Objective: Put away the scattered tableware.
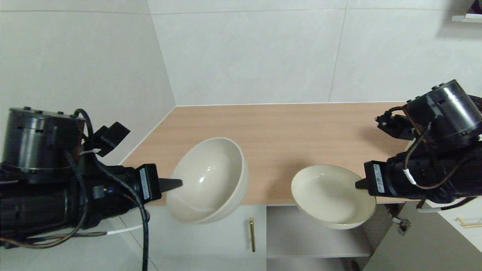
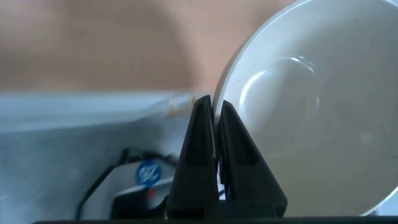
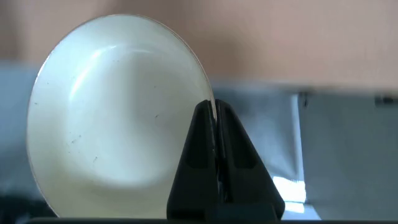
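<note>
Holding two dishes in the air, I have one in each gripper, both by the front edge of the light brown wooden table (image 1: 282, 128). My left gripper (image 1: 176, 183) is pinched tight on the rim of the deep white round bowl (image 1: 211, 180). This bowl is tipped, with its open side facing up toward me, and it hangs over the table's front edge on the left. My right gripper (image 1: 358, 184) is pinched tight on the rim of the shallow cream round bowl (image 1: 331, 195), which hangs over the same edge on the right. The two bowls are apart. Under the table I see a white cupboard door (image 1: 226, 241) with a thin gold handle (image 1: 252, 234), and an open shelf space (image 1: 312, 237) below the shallow bowl.
</note>
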Controlling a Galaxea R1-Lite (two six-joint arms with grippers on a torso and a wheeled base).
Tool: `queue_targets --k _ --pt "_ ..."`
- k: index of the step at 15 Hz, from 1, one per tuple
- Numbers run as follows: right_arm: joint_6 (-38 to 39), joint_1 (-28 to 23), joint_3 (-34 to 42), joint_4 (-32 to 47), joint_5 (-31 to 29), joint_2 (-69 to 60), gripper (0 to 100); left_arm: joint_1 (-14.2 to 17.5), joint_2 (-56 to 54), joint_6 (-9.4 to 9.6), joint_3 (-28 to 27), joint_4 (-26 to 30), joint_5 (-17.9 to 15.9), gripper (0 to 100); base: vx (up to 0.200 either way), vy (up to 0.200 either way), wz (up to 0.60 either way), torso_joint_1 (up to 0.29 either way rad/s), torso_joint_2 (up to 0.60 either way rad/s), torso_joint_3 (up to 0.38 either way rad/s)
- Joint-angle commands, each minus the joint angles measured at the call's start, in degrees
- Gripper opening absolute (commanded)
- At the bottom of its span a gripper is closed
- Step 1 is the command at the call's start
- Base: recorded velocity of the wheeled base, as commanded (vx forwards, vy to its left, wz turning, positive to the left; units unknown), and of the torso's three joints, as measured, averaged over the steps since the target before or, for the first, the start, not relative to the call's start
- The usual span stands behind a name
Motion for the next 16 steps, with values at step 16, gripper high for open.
queue_targets --k 16 --pt "-1.9 0.7 5.5 -0.8 -0.1 -5.1 0 -4.4 -1.8 3.93 4.2 0.7 0.0 0 -0.038 0.0 0.0 0.001 0.0 0.001"
